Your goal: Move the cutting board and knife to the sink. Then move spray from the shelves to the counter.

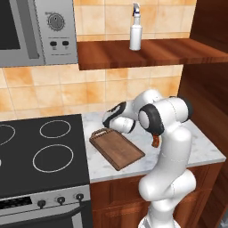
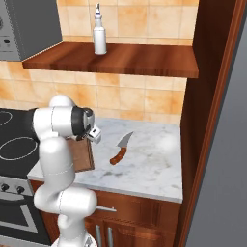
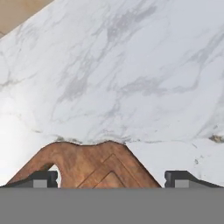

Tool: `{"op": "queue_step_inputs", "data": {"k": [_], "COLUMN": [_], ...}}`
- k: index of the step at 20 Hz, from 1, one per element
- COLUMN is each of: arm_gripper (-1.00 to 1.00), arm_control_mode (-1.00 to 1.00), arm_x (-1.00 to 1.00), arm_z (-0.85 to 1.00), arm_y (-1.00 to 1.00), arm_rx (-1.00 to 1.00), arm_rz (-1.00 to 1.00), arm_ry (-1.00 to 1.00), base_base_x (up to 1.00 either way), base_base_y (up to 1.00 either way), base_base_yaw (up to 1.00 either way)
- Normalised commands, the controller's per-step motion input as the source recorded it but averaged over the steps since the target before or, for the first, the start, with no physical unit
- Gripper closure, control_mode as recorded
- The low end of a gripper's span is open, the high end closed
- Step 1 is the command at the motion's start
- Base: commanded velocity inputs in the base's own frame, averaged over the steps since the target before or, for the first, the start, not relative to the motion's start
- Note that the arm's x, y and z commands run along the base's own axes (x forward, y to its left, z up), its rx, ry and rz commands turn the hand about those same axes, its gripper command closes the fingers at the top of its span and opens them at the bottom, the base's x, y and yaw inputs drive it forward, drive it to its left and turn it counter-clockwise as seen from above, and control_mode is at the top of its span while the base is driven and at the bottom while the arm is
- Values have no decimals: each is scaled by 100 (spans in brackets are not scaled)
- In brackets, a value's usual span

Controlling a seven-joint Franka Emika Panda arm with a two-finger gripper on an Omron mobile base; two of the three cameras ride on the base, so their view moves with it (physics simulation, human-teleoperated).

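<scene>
Two jaws stand wide above the board's [image 3: 94, 168] handle end; knife [image 2: 120, 148] lies right on the table [image 2: 154, 164].

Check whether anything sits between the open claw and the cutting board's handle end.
Nothing visible does. In the hand view the open claw straddles the board at its handle end, with bare counter beyond. The knife lies apart on the counter, right of the board.

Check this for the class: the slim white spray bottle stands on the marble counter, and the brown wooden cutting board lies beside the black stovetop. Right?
Not quite. The slim white spray bottle stands on the reddish-brown wooden wall shelf, not the marble counter, as the left base view shows. The brown wooden cutting board does lie beside the black stovetop.
</scene>
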Motion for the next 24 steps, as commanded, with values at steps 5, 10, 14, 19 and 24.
{"op": "queue_step_inputs", "data": {"k": [5, 10, 14, 19, 24], "arm_gripper": [-100, -100, -100, -100, -100], "arm_control_mode": [-100, -100, -100, -100, -100], "arm_x": [-51, -53, -56, -56, -57], "arm_z": [-26, -29, -31, -32, -35], "arm_y": [13, 11, 11, 12, 16], "arm_rx": [0, 0, 0, 0, 0], "arm_rz": [0, 0, 0, 0, 0], "arm_ry": [2, 2, 4, 5, 6], "base_base_x": [0, 0, 0, 0, 0], "base_base_y": [0, 0, 0, 0, 0], "base_base_yaw": [0, 0, 0, 0, 0]}}
